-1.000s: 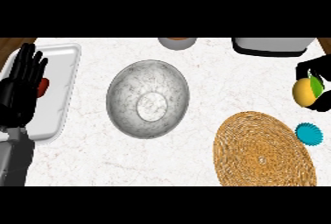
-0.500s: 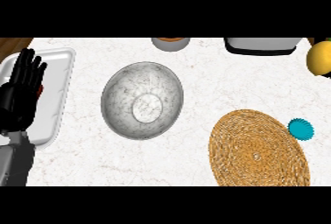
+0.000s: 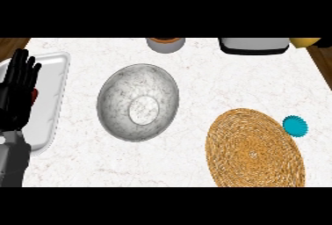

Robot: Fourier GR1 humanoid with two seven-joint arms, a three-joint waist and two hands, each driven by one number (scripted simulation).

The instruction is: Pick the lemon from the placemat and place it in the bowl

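Note:
The yellow lemon (image 3: 304, 42) shows only as a sliver at the top right edge, past the counter's far corner; part of my right hand, which holds it, shows beside it. The grey marbled bowl (image 3: 138, 102) stands mid-counter with nothing in it. The round woven placemat (image 3: 254, 154) lies at the lower right, bare. My left hand (image 3: 16, 94) rests open at the left edge, fingers up, over the white tray. My right hand only just shows.
A white tray (image 3: 53, 83) lies at the left with a small red thing (image 3: 34, 94) partly under my left hand. A teal fluted cup (image 3: 295, 126) sits beside the placemat's right rim. A grey pot (image 3: 165, 44) and a dark-rimmed container (image 3: 253, 45) stand at the back.
The lemon has gone in my right hand from the right edge up to the top right corner. My right hand has almost left the view. The left hand has stayed still.

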